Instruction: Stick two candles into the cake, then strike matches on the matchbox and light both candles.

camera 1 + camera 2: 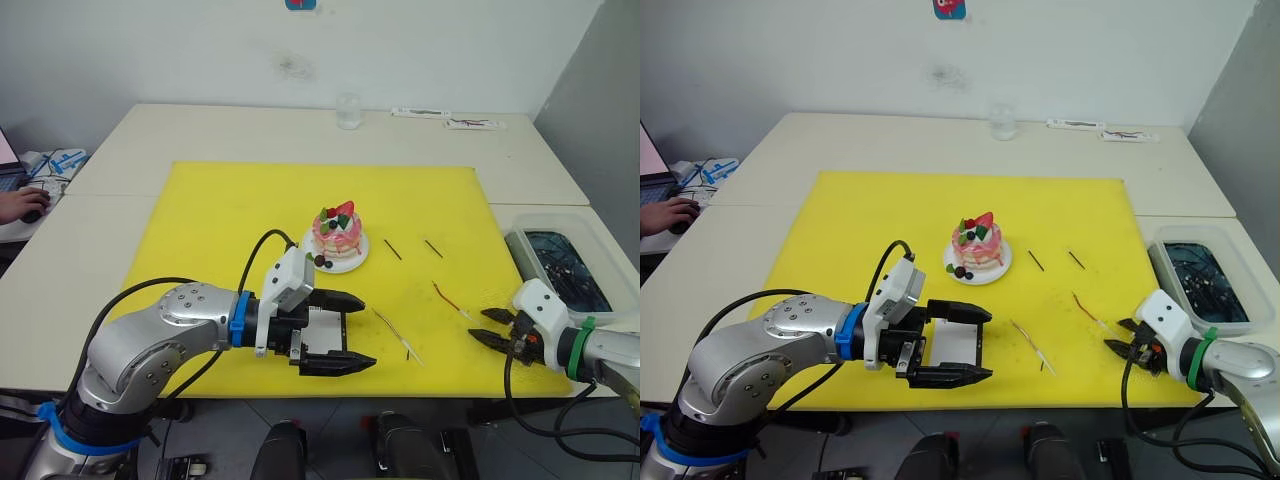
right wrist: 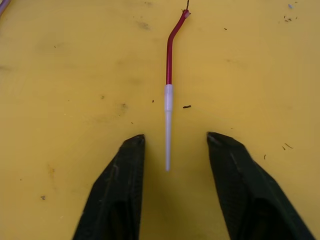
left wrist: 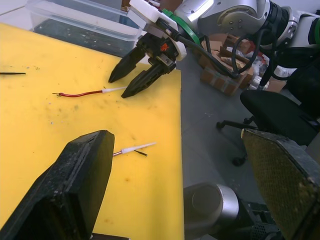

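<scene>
No lettering on the matchbox can be read from the head views; it lies flat on the yellow mat between the spread fingers of the left pincer, which hangs wide open around it near the mat's front edge. The cake sits on its small white plate at the mat's centre, topped with a strawberry and dark berries. Two matches lie to its right, apart from each other.

The golden-brown candle rests on the mat between the two pincers, just right of the left one. The red candle lies further right, its white end pointing toward the right pincer, whose fingers are parted moderately.

The right wrist view shows what the head views cannot: the white end reaches into the gap between the two black fingers, touching neither, and the red stem bends near its far end. The left wrist view shows the right pincer from the front, its fingertips on either side of the red candle's white end, with a clear plastic tub behind it off the mat.

A glass stands at the far side of the surface, and a person's hand rests at the far left.
</scene>
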You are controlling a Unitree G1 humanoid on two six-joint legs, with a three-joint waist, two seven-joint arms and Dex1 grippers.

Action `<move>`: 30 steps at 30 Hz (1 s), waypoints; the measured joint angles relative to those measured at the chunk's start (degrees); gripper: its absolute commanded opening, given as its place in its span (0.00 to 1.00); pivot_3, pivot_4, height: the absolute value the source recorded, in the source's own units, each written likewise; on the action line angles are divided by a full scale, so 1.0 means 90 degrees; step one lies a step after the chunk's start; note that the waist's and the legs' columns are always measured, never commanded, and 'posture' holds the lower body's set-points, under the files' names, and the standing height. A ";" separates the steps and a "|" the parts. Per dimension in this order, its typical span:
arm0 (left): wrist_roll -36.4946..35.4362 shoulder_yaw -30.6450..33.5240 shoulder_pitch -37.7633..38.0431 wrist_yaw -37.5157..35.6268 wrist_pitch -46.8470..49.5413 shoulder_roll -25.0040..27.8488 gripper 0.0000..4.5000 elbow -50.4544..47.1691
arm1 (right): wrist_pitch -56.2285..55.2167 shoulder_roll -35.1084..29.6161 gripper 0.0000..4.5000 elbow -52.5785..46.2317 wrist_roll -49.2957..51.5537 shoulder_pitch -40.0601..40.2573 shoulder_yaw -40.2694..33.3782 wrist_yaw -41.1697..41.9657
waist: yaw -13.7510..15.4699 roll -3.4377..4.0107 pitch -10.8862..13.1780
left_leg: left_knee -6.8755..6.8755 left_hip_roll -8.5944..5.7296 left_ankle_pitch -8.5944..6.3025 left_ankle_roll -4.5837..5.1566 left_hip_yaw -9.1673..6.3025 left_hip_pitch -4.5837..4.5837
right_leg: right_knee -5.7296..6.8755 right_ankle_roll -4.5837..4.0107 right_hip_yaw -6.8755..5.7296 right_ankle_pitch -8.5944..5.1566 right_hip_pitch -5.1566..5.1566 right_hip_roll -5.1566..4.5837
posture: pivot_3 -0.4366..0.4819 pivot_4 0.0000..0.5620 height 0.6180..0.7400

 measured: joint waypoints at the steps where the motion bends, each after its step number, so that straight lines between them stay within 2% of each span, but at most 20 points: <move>1: 0.0005 0.0000 0.0009 0.0000 -0.0003 0.0000 1.00 0.0000 | 0.0017 -0.0003 0.18 -0.0008 0.0000 -0.0005 0.0000 0.0000 | 0.0000 0.0000 0.0000 | 0.0000 0.0000 0.0000 0.0000 0.0000 0.0000 | 0.0000 0.0000 0.0000 0.0000 0.0000 0.0000 | 0.48 0.27 1.00; 3: 0.0039 0.0000 0.0050 -0.0001 -0.0020 0.0001 1.00 0.0004 | 0.0114 -0.0042 0.02 -0.0044 0.0000 -0.0025 0.0000 -0.0001 | 0.0000 0.0000 0.0000 | 0.0000 0.0000 0.0000 0.0000 0.0000 0.0001 | 0.0000 0.0000 0.0000 0.0000 0.0000 0.0000 | 0.48 0.27 1.00; 4: 0.0056 0.0000 0.0069 -0.0002 -0.0030 0.0001 1.00 0.0005 | 0.0158 -0.0066 0.01 -0.0054 0.0001 -0.0036 -0.0001 -0.0001 | 0.0000 0.0000 0.0000 | 0.0000 0.0000 0.0000 0.0000 -0.0001 0.0000 | 0.0000 0.0000 -0.0001 0.0000 0.0000 0.0000 | 0.48 0.27 1.00; 9: 0.0138 0.0000 0.0151 0.0020 -0.0106 0.0002 1.00 0.0020 | 0.0415 -0.0098 0.01 -0.0136 0.0083 -0.0063 -0.0056 0.0003 | 0.0001 0.0000 0.0000 | -0.0001 0.0000 0.0000 0.0000 -0.0001 0.0000 | -0.0001 0.0000 -0.0001 0.0000 0.0000 0.0000 | 0.48 0.27 1.00; 12: 0.0185 0.0039 0.0303 0.0231 -0.0114 -0.0062 1.00 0.0098 | 0.0686 -0.0098 0.01 -0.0232 0.0384 -0.0047 -0.0354 0.0096 | 0.0003 0.0000 0.0000 | -0.0003 -0.0001 0.0000 0.0000 -0.0001 -0.0002 | -0.0002 0.0000 0.0000 0.0000 -0.0001 0.0000 | 0.48 0.27 1.00; 16: 0.0100 0.0222 0.0443 0.0553 0.0005 -0.0169 1.00 0.0367 | 0.1086 -0.0086 0.01 -0.0553 0.1071 -0.0145 -0.1061 0.0191 | 0.0000 0.0000 0.0000 | -0.0003 0.0000 0.0000 0.0000 -0.0005 -0.0002 | -0.0001 0.0000 -0.0002 0.0000 -0.0002 0.0001 | 0.48 0.27 1.00; 21: -0.0223 0.0522 0.0531 0.0910 0.0295 -0.0493 1.00 0.0841 | 0.1669 0.0288 0.01 -0.0907 0.2194 -0.0794 -0.1537 -0.0029 | -0.0002 0.0000 0.0000 | -0.0001 0.0000 0.0001 0.0001 -0.0009 -0.0002 | 0.0000 0.0000 -0.0005 0.0000 -0.0002 0.0002 | 0.48 0.27 1.00; 26: -0.1274 0.0736 -0.0013 0.1596 0.0770 -0.1361 1.00 0.1012 | 0.2482 0.1493 0.01 -0.1076 0.4462 -0.2029 -0.1594 -0.1425 | -0.0001 -0.0002 0.0001 | 0.0001 -0.0004 0.0001 0.0002 -0.0017 -0.0013 | -0.0001 0.0006 -0.0006 0.0004 -0.0001 0.0003 | 0.48 0.27 1.00; 30: -0.2263 0.1032 -0.0518 0.2367 0.0912 -0.1971 1.00 0.1177 | 0.2677 0.1652 0.01 -0.1036 0.5956 -0.2503 -0.1486 -0.2472 | 0.0005 -0.0001 0.0001 | -0.0002 -0.0005 0.0001 0.0002 -0.0025 -0.0023 | -0.0005 0.0017 -0.0009 0.0010 -0.0002 0.0002 | 0.48 0.27 1.00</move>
